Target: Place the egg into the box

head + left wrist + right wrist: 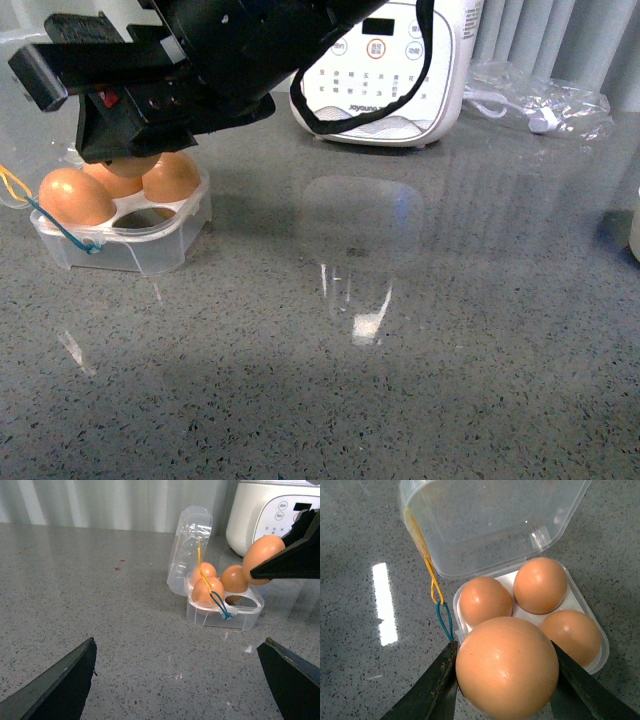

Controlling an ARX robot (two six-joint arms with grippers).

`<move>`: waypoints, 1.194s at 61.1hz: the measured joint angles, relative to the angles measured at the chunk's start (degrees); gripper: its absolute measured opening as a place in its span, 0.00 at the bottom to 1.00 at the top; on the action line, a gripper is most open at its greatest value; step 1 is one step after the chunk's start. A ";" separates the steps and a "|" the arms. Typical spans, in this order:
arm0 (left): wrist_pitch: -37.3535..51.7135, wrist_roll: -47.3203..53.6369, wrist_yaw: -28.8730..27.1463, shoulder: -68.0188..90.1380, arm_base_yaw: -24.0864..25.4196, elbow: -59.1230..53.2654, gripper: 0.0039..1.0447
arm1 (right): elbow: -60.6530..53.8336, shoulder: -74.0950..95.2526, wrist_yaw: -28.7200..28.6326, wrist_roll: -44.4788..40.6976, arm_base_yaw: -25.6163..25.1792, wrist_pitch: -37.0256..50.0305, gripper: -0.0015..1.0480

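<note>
Your right pincer (502, 690) is clamped on the egg (507, 665), holding it just above the box (130, 250). Three eggs (540, 585) sit inside, lid (490, 525) open. Your left pincer (175, 680) hangs apart over the table (400, 350), nearby.

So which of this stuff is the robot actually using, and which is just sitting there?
In use: egg, held by the right fingers; clear box, three eggs already in it.
Lying about: white appliance; crumpled plastic bag; left fingers, open and empty.
</note>
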 joint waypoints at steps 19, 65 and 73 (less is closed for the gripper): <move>0.00 0.00 0.00 0.00 0.00 0.00 0.94 | 0.00 0.63 0.46 -0.20 -0.24 0.22 0.43; 0.00 0.00 0.00 0.00 0.00 0.00 0.94 | -3.54 -3.65 1.55 1.31 -1.86 5.97 0.93; 0.00 0.00 -0.02 0.00 0.00 0.00 0.94 | -7.23 -8.44 5.51 2.25 -3.41 9.94 0.93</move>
